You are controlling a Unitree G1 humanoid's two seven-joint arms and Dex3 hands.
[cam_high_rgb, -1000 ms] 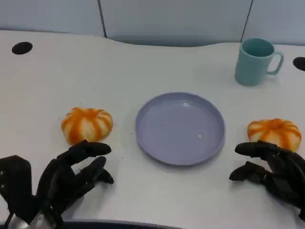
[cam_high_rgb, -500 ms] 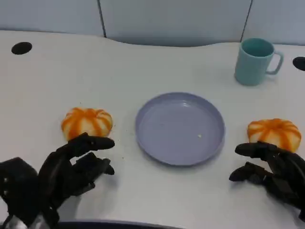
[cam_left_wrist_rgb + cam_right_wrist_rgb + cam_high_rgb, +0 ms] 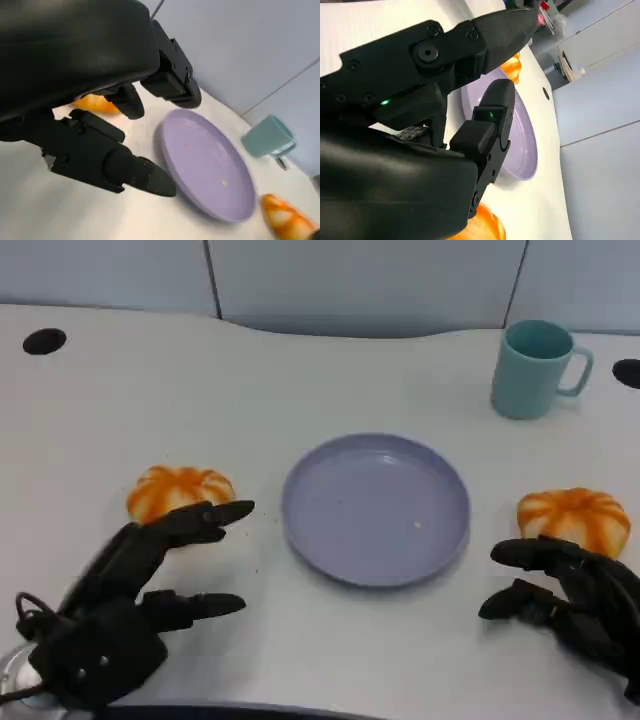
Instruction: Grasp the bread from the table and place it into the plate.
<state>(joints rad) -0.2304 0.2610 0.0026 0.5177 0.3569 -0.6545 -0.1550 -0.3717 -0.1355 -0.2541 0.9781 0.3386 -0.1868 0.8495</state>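
Since a second ago, left hand (image 3: 140,590) stretched forward, fingers spread wide, upper fingertips now over the near edge of the left bread (image 3: 175,491). Right hand (image 3: 565,595) unmoved, fingers apart, holding nothing, just short of the right bread (image 3: 573,516). Plate (image 3: 375,508) bare between both breads on the surface (image 3: 300,380). Mug (image 3: 535,368) far right

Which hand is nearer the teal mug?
Right. The right hand sits at the table's near edge on the teal mug's side; the left hand lies left of the plate.
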